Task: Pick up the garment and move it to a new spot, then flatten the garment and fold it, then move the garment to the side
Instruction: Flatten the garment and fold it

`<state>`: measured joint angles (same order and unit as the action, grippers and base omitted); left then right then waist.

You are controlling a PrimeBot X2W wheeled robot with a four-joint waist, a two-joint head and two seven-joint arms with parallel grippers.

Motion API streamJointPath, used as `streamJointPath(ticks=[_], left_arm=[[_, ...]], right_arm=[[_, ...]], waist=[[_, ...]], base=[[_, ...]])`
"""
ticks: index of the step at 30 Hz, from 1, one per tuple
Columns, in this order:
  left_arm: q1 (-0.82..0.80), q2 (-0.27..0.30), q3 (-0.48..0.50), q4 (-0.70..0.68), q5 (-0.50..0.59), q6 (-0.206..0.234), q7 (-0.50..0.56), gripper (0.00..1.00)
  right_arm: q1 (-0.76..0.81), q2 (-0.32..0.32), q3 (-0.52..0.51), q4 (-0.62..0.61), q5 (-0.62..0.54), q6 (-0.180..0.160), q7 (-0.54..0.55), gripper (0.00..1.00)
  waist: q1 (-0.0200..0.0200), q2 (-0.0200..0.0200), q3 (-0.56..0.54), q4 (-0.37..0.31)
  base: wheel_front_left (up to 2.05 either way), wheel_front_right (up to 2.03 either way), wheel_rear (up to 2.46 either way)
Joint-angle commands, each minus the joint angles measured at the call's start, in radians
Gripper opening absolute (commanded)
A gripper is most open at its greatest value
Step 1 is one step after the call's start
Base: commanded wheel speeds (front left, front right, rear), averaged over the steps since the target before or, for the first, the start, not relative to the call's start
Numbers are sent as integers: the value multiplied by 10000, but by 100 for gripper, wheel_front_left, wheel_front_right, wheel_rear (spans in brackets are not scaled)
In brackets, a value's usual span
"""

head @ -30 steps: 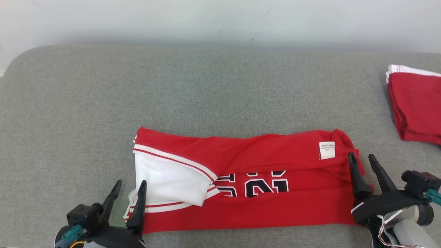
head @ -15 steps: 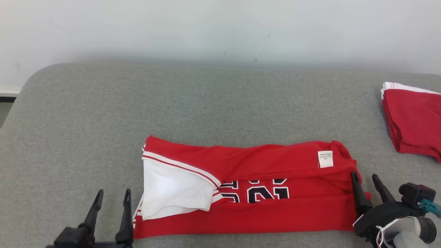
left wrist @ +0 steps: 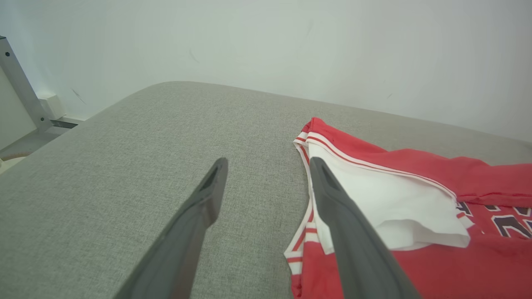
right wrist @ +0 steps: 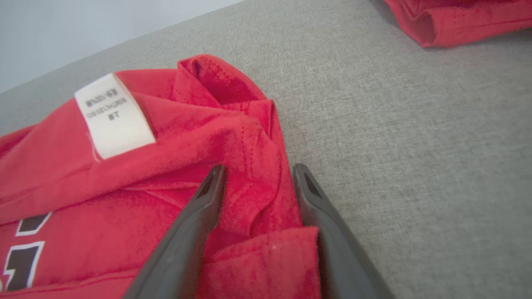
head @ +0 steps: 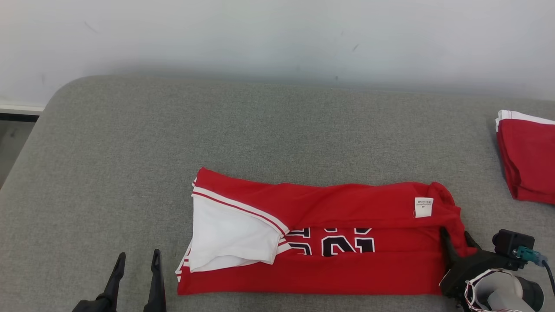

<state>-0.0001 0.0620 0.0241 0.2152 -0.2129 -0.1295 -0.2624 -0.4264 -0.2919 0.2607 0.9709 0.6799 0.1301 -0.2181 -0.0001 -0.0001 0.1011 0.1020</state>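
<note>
A red basketball jersey with white trim and black numerals [head: 347, 264] lay folded into a long band across the near middle of a grey upholstered surface [head: 260, 130]. Its white care label [head: 423, 207] faced up near the right end. A white inner panel [head: 230, 238] was turned over at the left end.

The left gripper [head: 138, 260] hung just beside the jersey's left end, fingers spread and grasping nothing, probably so the fold could settle. The right gripper [head: 455, 234] sat at the right end with its fingers spread either side of a bunched red hem. They straddled the cloth rather than pinching it, apparently ready for another fold or a slide aside. A second folded red garment [head: 529, 160] rested well apart at the far right, likely the set-aside spot.

A second earlier, the left gripper's fingers overlapped the left hem; they had since come clear of it. The right gripper stayed at its end, and the camera had shifted.
</note>
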Motion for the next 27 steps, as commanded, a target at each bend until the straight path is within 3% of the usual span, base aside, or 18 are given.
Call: streamJointPath(ticks=[1, 7, 17, 21, 27], left_arm=[[87, -53, 3, 28, 67, -14, -25, 100], [147, -87, 98, 68, 149, -5, -25, 100], [131, -113, 178, 132, 157, -7, -25, 100], [166, -114, 283, 138, 136, -7, -25, 100], [197, -117, 514, 215, 181, -6, -25, 100]], right_arm=[[72, 171, 167, 114, 94, 6, 56, 0], [-40, -77, 362, 124, 345, 3, -237, 0], [98, -1314, -55, -183, 383, -9, -473, 0], [187, -1593, -185, -840, 245, -9, -475, 0], [471, -1312, -293, -2461, 342, -8, -471, 0]], waist=[[1, 1, 22, 28], [1, 1, 6, -76], [1, 1, -32, -368], [1, 1, -26, -545], [1, 1, -42, -711]], base=[[0, 0, 0], [0, 0, 0], [0, 0, 0], [0, 0, 0], [0, 0, 0]])
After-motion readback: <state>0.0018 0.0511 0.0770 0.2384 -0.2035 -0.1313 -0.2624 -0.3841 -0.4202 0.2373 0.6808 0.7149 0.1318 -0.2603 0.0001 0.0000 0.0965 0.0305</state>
